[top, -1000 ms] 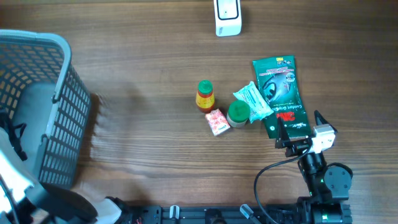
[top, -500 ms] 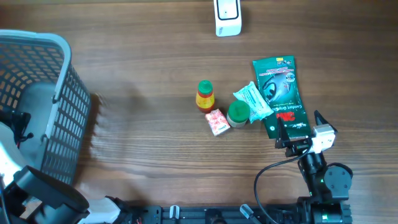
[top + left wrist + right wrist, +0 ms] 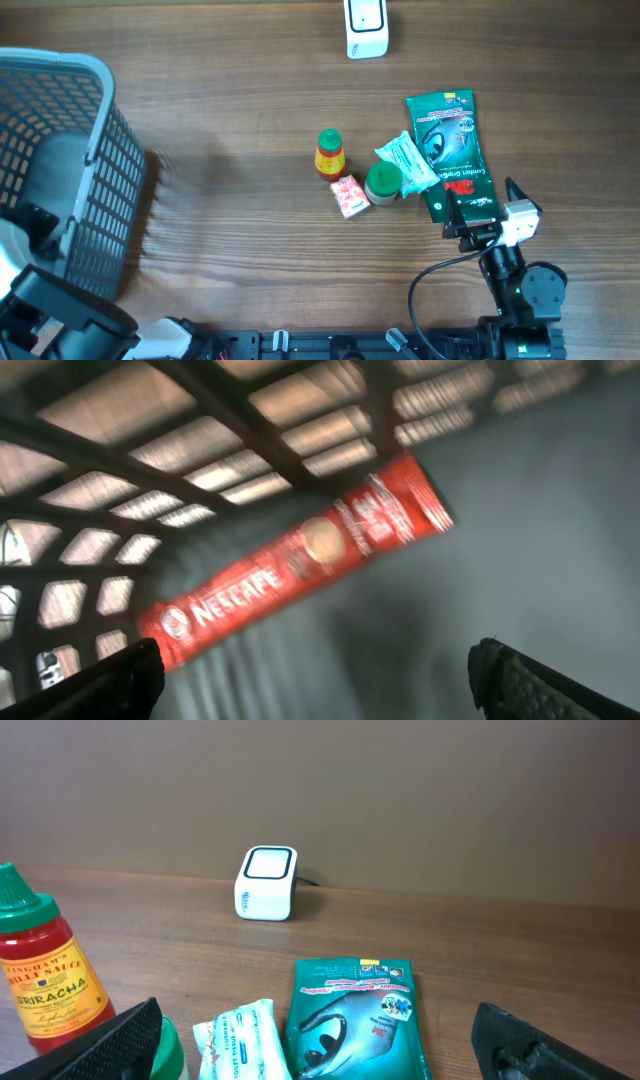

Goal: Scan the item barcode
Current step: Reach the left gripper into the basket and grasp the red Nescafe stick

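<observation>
Wide bare tabletop (image 3: 230,200) separates the basket (image 3: 110,190) from the sriracha bottle (image 3: 330,153); tissue pack (image 3: 408,160) and green packet (image 3: 450,130) crowd its right.

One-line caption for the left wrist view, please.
Left gripper, jaws open, facing a red Nescafe sachet inside the grey mesh basket.

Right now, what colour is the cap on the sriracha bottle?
Green. The cap on the sriracha bottle shows best in the right wrist view.
</observation>
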`<act>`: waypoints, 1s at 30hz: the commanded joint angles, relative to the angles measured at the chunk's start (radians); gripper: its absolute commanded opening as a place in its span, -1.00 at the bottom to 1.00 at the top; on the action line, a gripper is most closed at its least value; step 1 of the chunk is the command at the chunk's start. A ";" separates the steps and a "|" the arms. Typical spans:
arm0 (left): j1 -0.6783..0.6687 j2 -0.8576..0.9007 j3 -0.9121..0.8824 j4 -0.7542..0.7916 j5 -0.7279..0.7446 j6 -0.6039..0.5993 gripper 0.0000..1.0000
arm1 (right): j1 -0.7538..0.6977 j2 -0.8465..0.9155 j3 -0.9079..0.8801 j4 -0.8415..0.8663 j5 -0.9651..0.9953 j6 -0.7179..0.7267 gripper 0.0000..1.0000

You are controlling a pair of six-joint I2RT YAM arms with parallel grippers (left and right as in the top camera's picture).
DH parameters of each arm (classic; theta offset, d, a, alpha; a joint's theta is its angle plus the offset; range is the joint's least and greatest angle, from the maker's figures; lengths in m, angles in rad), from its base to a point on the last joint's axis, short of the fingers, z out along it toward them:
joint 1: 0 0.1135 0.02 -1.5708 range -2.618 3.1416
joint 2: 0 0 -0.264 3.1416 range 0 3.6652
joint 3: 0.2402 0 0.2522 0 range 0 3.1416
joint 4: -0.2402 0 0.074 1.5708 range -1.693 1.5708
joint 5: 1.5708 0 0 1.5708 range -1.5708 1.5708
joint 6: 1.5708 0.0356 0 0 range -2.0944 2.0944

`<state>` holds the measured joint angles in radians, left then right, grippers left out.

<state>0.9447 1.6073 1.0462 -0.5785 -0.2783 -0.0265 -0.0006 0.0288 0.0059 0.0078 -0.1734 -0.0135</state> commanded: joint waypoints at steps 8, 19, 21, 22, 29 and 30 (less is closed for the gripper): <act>0.092 0.160 -0.014 0.122 0.132 0.019 1.00 | 0.006 -0.004 -0.001 0.003 0.017 -0.013 1.00; 0.092 0.312 -0.014 0.156 0.240 0.020 -0.03 | 0.006 -0.004 -0.001 0.003 0.017 -0.013 1.00; 0.090 0.312 -0.014 0.157 0.344 0.020 -0.24 | 0.006 -0.004 -0.001 0.003 0.017 -0.012 0.99; 0.087 0.312 -0.014 0.156 0.381 0.020 -0.24 | 0.006 -0.004 -0.001 0.003 0.017 -0.012 0.99; 0.012 0.309 -0.014 0.126 0.406 0.019 -0.22 | 0.006 -0.004 -0.001 0.003 0.017 -0.012 1.00; -0.003 0.307 -0.014 0.122 0.414 0.019 -0.39 | 0.006 -0.004 -0.001 0.003 0.017 -0.012 0.99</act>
<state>1.0065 1.8263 1.0878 -0.4061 0.0132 -0.0032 -0.0006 0.0288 0.0059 0.0078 -0.1734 -0.0139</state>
